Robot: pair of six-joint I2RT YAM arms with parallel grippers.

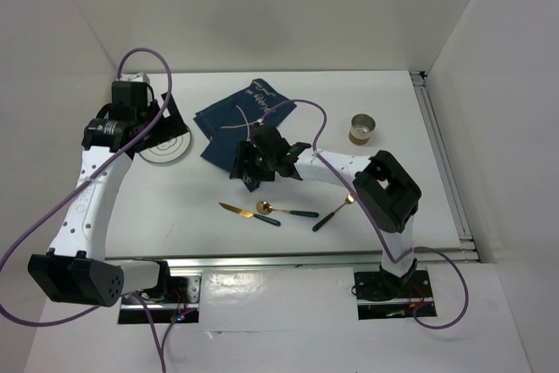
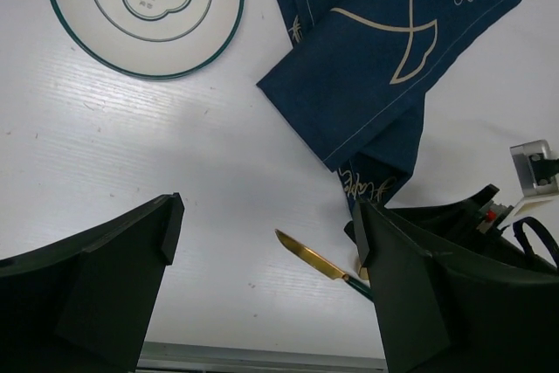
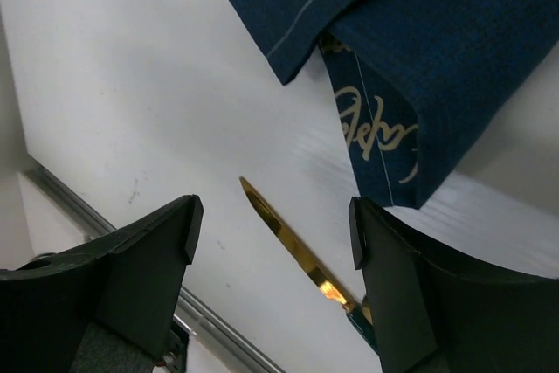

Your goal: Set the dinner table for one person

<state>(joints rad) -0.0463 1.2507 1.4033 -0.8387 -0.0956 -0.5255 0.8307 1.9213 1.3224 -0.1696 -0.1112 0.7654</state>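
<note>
Top external view, for the dinner table [image 1: 175, 211]: large, flat, white, rectangular, filling the middle of the frame almost from wall to wall. Bordered by an aluminium rail [image 1: 444, 163] along the right edge and by another along the bottom edge, just above the arm bases. Smooth and matte, with faint grain and a few small dark specks in the wrist views.

Lying on it: a navy-blue placemat [image 1: 244, 115] at upper centre, crumpled and folded over; a round plate [image 1: 166, 150] at centre left; a small metal cup [image 1: 362, 128] at upper right; at lower centre a gold knife [image 1: 249, 213], a gold spoon [image 1: 288, 210] beside it and a fork, all with dark handles.

Left pincer [image 2: 266, 216]: above the tabletop, jaws spread wide, holding nothing. Under it in the left wrist view, bare white surface; plate at upper left, placemat at upper right, knife at bottom centre.

Right pincer [image 3: 275, 211]: also above the table, jaws well apart, gripping nothing. Between its fingers in the right wrist view, white tabletop with the knife blade; folded placemat corner at upper right; rail at lower left.

Writing: on the plate, inside a cloud-shaped green outline, two Chinese characters, 食 and 味; smaller marks beside them too small to read. On the placemat, a white fish outline and white cursive lettering, not legible. On the cup, a brown band, any lettering impossible to tell.
</note>
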